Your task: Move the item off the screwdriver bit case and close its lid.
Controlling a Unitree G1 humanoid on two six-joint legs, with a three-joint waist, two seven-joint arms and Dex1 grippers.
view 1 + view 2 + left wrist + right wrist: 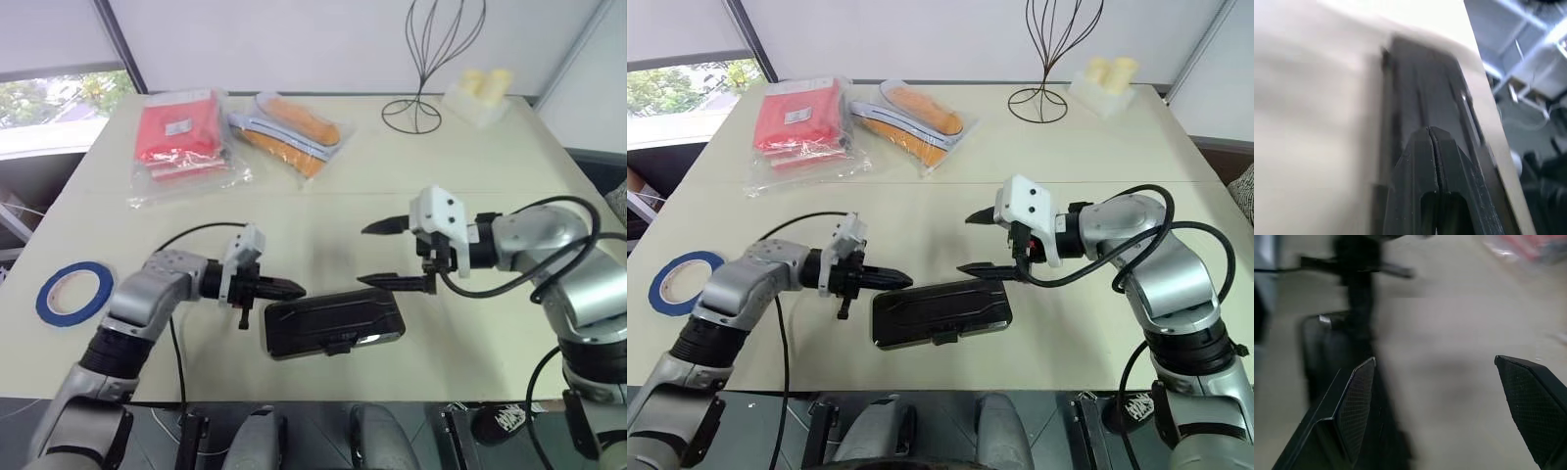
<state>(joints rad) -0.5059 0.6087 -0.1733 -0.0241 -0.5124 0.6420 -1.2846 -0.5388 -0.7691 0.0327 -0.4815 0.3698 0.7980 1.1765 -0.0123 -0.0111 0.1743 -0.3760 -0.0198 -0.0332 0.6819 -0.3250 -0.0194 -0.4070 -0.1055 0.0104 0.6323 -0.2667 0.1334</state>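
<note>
Your blue tape roll (74, 291) already lies on the desk (392, 176) at about nine o'clock of the screwdriver bit case (333, 325), well apart from it, and the lid looks folded down, so you seem to be at the closing step. Your left gripper (290, 289), fingers pressed together, sits at the case's far-left corner; your right gripper (384, 255), fingers spread and empty, hovers at about one o'clock. Next, I'd judge, press the lid until the latch (340, 347) catches.
</note>
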